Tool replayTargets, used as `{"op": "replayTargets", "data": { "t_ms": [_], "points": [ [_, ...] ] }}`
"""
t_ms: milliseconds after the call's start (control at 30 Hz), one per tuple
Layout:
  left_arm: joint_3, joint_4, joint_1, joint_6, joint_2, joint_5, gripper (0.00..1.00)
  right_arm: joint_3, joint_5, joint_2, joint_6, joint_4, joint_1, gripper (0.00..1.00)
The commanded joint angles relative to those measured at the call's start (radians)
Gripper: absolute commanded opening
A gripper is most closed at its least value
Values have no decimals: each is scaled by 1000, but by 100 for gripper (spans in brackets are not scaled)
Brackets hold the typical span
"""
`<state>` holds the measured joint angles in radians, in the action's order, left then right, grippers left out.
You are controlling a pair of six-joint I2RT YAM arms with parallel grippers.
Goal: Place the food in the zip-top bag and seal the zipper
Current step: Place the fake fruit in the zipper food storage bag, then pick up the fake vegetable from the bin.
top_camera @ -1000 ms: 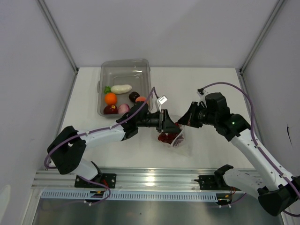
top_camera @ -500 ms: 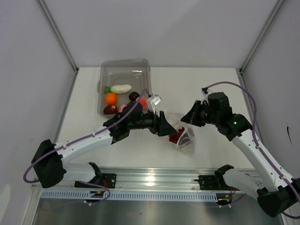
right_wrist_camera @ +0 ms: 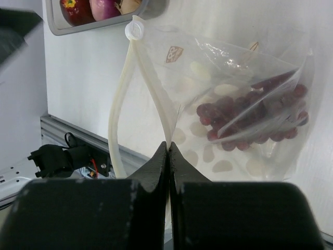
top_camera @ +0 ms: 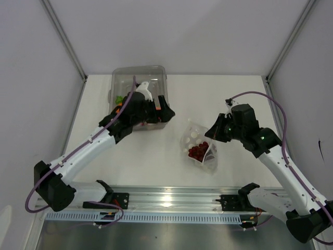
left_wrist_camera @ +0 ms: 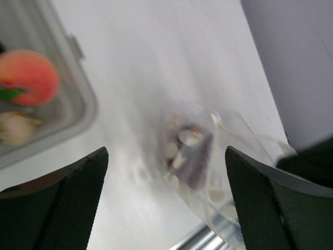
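The zip-top bag (top_camera: 200,151) lies right of the table's middle with a dark red grape bunch (top_camera: 197,151) inside; the grape bunch (right_wrist_camera: 260,114) shows through the plastic in the right wrist view. My right gripper (right_wrist_camera: 168,145) is shut on the bag's whitish zipper (right_wrist_camera: 154,91) strip, holding the mouth apart. In the top view my right gripper (top_camera: 211,136) sits at the bag's right edge. My left gripper (top_camera: 163,111) hangs open and empty over the near right corner of the bin (top_camera: 140,70). In the left wrist view a peach (left_wrist_camera: 28,78) lies in the bin, and the blurred bag (left_wrist_camera: 200,156) lies ahead.
The left arm covers most of the food in the rigid clear bin; a green bit (top_camera: 119,99) shows beside it. A dark red piece (right_wrist_camera: 75,10) and a pink bulb (right_wrist_camera: 104,7) show at the bin's corner. The metal rail (top_camera: 166,200) runs along the near edge.
My left gripper opened, left the grape bunch in the bag, and drew back up and left to the bin. The bag settled slightly rightward; my right gripper kept its hold.
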<state>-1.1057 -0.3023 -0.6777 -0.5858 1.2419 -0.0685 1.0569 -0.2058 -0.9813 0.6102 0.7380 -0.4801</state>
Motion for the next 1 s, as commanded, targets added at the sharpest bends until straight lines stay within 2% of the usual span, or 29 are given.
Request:
{"op": "replayTargets", "data": {
  "t_ms": [0,267,367,433,533,700,733,833,967],
  "points": [
    [-115,-121,59,-48,48,205,100,37,29,13,-35,6,5,0],
    [-328,-239,185,-172,247,424,99,54,26,-19,-59,8,5,0],
    [-419,-248,231,-178,362,421,99,60,28,-23,-69,8,5,0],
    [-498,-235,268,-140,454,348,99,64,32,-34,-76,14,5,0],
    [-593,-221,308,-65,557,239,100,66,40,-39,-84,21,5,0],
    [-663,-132,377,150,652,87,99,54,55,-40,-99,23,6,0],
    [-743,-133,389,187,672,5,100,48,57,-40,-101,23,6,0],
    [-853,-179,417,360,744,-78,99,40,62,-40,-113,20,5,0],
    [-892,-230,423,657,807,-36,100,28,56,-46,-128,9,6,0]
  ]
}}
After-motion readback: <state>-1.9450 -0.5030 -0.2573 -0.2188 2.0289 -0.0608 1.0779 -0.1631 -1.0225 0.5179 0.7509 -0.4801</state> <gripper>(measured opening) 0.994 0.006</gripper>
